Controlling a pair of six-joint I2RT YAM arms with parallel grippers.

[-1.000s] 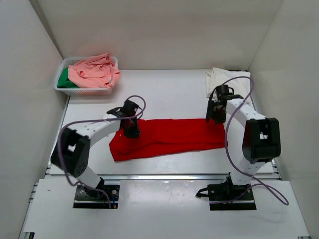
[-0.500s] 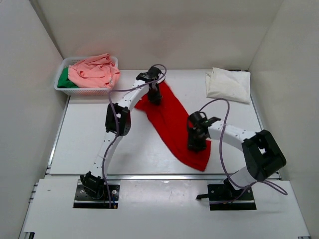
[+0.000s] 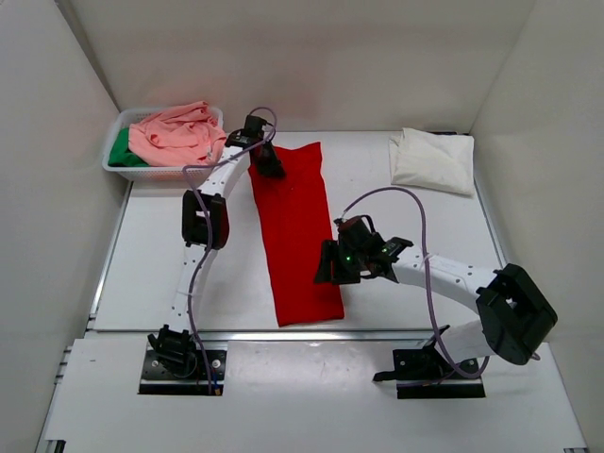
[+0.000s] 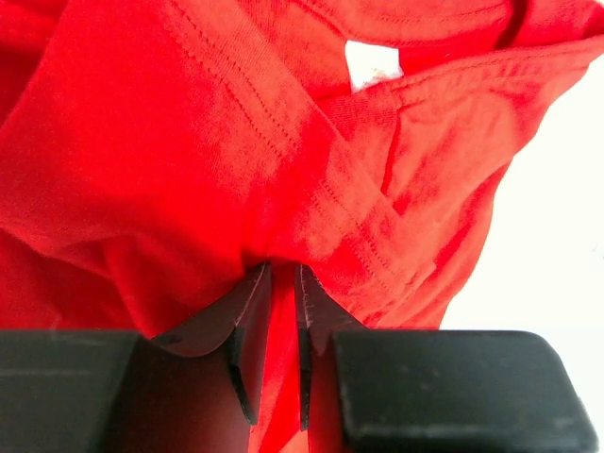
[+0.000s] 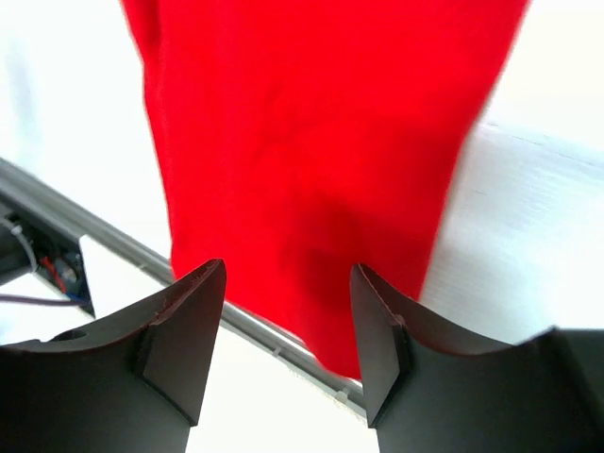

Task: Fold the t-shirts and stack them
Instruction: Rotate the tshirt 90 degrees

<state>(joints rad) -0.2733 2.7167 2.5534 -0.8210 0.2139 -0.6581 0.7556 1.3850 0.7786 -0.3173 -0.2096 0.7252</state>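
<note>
The red t-shirt [image 3: 297,231] lies as a long folded strip down the middle of the table, from the back toward the front edge. My left gripper [image 3: 272,165] is shut on its far left corner; the left wrist view shows red cloth [image 4: 283,170] pinched between the jaws. My right gripper [image 3: 326,269] is open and empty just above the strip's near right edge; the right wrist view shows the red cloth [image 5: 311,142] below the spread fingers. The cream-white t-shirt [image 3: 432,160] lies folded at the back right. The salmon-pink t-shirt [image 3: 177,135] and the green t-shirt [image 3: 120,151] lie in the basket.
A white mesh basket [image 3: 151,171] stands at the back left corner. White walls close in the table on three sides. A metal rail [image 3: 311,332] runs along the table's front edge, also visible in the right wrist view [image 5: 85,236].
The red shirt has swung from a diagonal into a straight strip running back to front. My left gripper moved left at the back. My right gripper let go of the cloth and opened.
</note>
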